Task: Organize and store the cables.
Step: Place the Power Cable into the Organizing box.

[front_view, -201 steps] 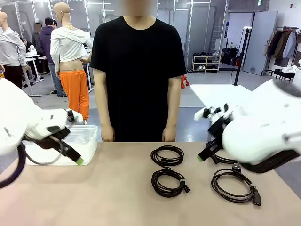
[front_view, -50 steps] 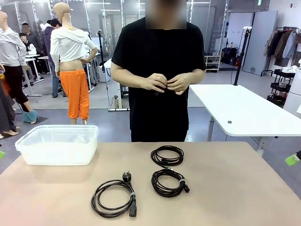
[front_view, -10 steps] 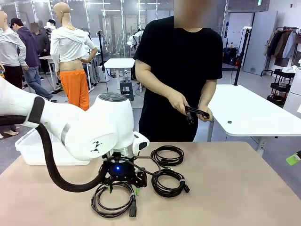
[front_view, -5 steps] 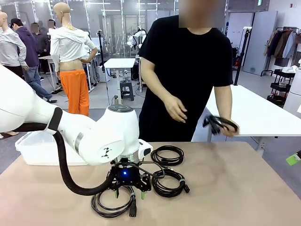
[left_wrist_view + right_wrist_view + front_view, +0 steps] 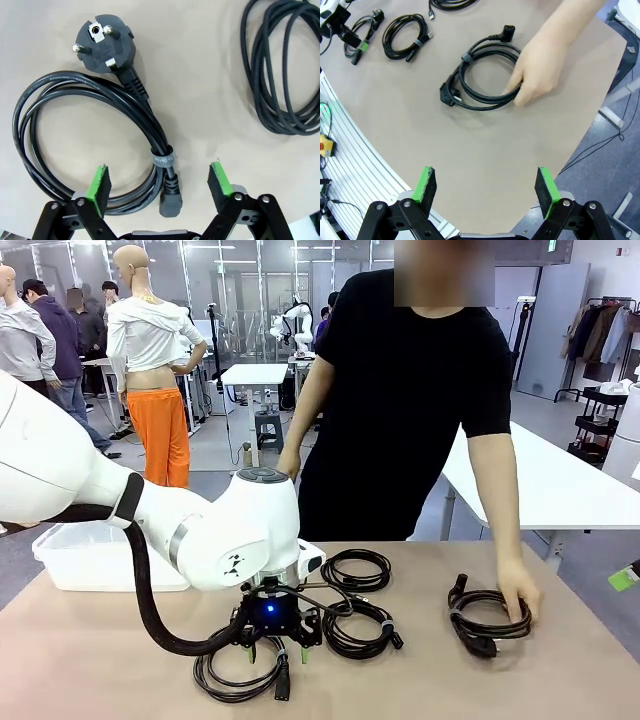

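Observation:
Several coiled black cables lie on the tan table (image 5: 520, 680). My left gripper (image 5: 275, 645) hangs open over the front-left cable (image 5: 235, 677). In the left wrist view this cable (image 5: 75, 125), with its round plug and small tie, lies with its tied side between the green pads (image 5: 98, 182) of the left gripper (image 5: 160, 182), neither pad touching it. Two more coils (image 5: 355, 568) (image 5: 360, 630) sit mid-table. A person's hand (image 5: 520, 592) rests on a coil (image 5: 485, 612) at the right. My right gripper (image 5: 487, 187) is open high up, off to the right of that coil (image 5: 485, 80).
A clear plastic bin (image 5: 100, 558) stands at the table's far left, partly behind my left arm. The person stands at the far side and leans over the right half. The table's rounded near edge (image 5: 395, 165) lies below my right gripper.
The person has carried a coil down and laid it on the right of the table, hand still on it. My left gripper has sunk a little closer over the front-left cable.

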{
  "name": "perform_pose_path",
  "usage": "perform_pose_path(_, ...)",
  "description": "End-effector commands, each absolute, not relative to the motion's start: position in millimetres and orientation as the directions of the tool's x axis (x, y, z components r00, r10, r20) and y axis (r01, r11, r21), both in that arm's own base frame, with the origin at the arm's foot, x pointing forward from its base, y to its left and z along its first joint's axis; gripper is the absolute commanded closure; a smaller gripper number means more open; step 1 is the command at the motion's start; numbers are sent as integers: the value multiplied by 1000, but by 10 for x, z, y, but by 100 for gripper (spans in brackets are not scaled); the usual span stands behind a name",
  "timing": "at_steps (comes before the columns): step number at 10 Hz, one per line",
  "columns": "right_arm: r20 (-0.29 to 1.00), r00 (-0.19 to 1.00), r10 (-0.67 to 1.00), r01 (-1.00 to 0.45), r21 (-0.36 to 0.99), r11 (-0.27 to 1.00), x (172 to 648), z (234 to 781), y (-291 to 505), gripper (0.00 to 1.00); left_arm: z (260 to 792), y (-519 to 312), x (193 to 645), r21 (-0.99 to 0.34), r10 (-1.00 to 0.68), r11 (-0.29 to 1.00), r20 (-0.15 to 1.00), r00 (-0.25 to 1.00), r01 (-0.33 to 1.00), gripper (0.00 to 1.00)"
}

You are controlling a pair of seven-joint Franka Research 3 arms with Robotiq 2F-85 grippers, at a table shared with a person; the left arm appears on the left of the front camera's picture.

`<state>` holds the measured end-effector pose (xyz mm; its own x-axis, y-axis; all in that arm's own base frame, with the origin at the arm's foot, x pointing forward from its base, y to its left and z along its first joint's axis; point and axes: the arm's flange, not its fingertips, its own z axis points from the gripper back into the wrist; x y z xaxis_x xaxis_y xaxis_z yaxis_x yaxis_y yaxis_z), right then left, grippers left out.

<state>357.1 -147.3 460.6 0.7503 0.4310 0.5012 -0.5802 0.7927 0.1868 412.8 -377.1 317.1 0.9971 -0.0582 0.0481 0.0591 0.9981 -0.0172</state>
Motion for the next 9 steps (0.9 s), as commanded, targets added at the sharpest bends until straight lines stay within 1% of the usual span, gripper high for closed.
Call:
perform_pose_path(1, 512, 745, 428, -585, 192, 788, 3581, 4599, -1474, 0, 3136, -3865, 4243, -3, -26, 1000, 54, 998, 26, 11)
perform_pose_path(2, 512, 745, 428, -585, 192, 788, 3581, 4599, -1474, 0, 3124, -3889, 4263, 6, -23, 1000, 57, 998, 23, 27)
perform_pose_path(3, 512, 745, 428, -585, 192, 788, 3581, 4599, -1474, 0, 3129, -3902, 4269, 5, -19, 1000, 60, 998, 18, 52)
perform_pose_path(4, 512, 745, 428, -585, 192, 788, 3581, 4599, -1474, 0, 3157, -3902, 4268, 7, -20, 1000, 66, 998, 19, 86)
perform_pose_path(5, 512, 745, 428, -585, 192, 788, 3581, 4599, -1474, 0, 3173, -3901, 4281, 15, -16, 1000, 62, 998, 16, 100)
perform_pose_path(8, 512, 745, 428, -585, 192, 788, 3581, 4599, -1474, 0, 3153, -3911, 4292, 9, -12, 1000, 23, 1000, 12, 100)
perform_pose_path(9, 512, 745, 428, -585, 192, 788, 3581, 4599, -1474, 0, 3139, -3900, 4317, 2, -20, 1000, 37, 999, 20, 100)
